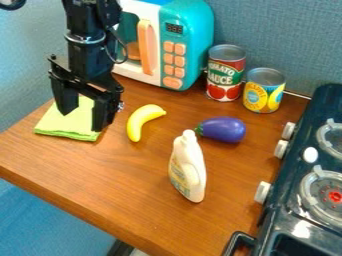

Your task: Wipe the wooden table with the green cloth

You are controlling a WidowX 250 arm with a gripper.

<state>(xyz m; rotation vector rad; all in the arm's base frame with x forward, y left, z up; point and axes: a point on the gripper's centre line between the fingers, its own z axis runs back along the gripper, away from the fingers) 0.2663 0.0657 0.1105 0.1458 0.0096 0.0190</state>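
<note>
One cream plastic bottle [195,175], narrow-necked, near centre. One glossy black toy stove [280,225], ringed burners, right. One smooth purple toy eggplant [224,130], rounded, farther back; one curved yellow toy banana [139,122], to its left. One folded lime-green cloth [67,122], left, on wood-grained brown table [127,175]. One black two-finger gripper [85,111], fingers spread, over the cloth. Two cylindrical, paper-labelled metal cans [226,75], far right. One boxy teal-and-white toy microwave [190,30], far.

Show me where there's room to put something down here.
The widest patch lies between cloth, banana, bottle and near table edge; another, between bottle, eggplant and stove. It's crowded at the back, around microwave and cans, and by the cloth under the gripper.
</note>
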